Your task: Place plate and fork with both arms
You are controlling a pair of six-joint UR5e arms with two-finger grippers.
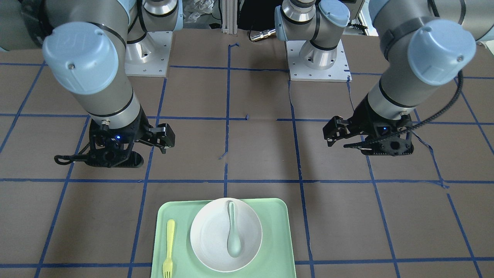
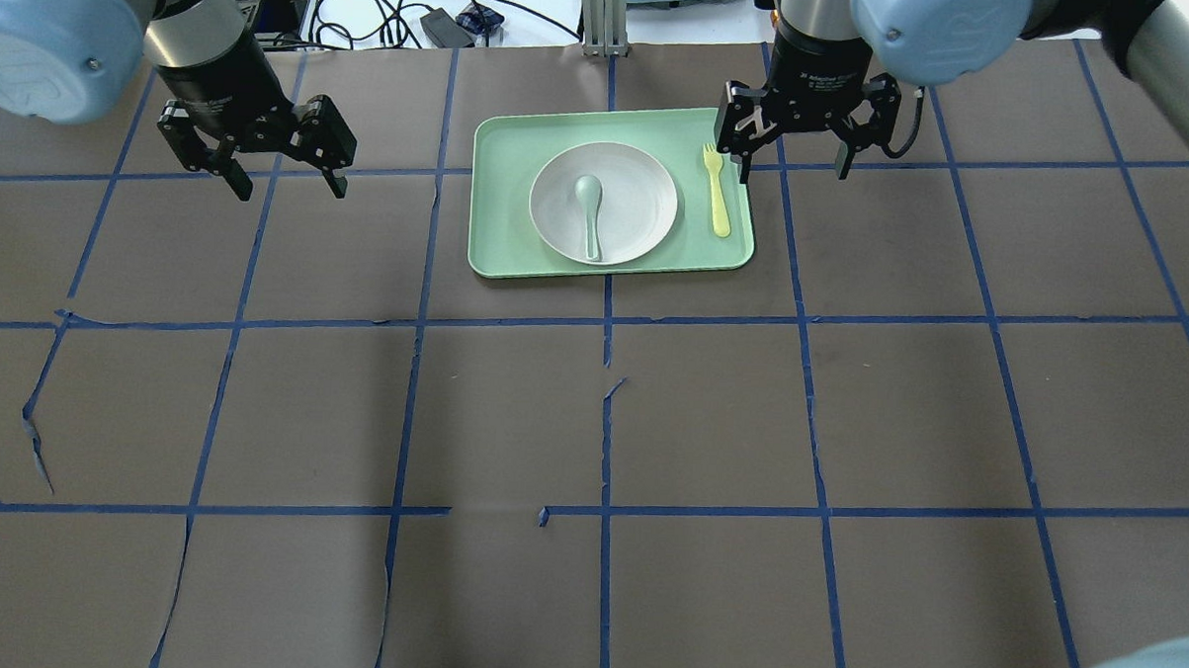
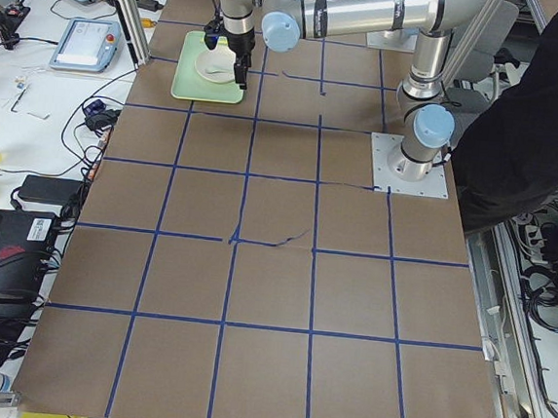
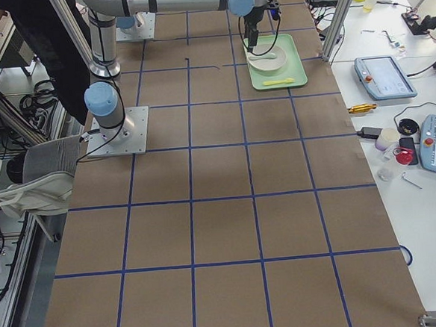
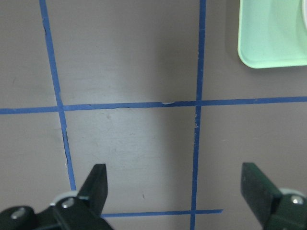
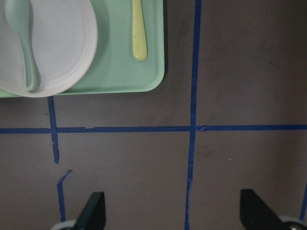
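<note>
Plate (image 2: pixel 644 199) sits on mint tray (image 2: pixel 500 212) by desk's far edge, mid-width, w/ grey-green spoon (image 2: pixel 590 210) lying in it. Fork (image 2: pixel 716 192) on tray just right of plate, tines toward far edge. Left end effector (image 2: pixel 290 187) spread, empty, well left of tray. Right end effector (image 2: pixel 794 173) spread, empty, just beside tray's right edge.

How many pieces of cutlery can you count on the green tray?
2. The fork lies directly on the tray, beside the plate. The spoon lies in the plate. Nothing appears to be hidden.
</note>
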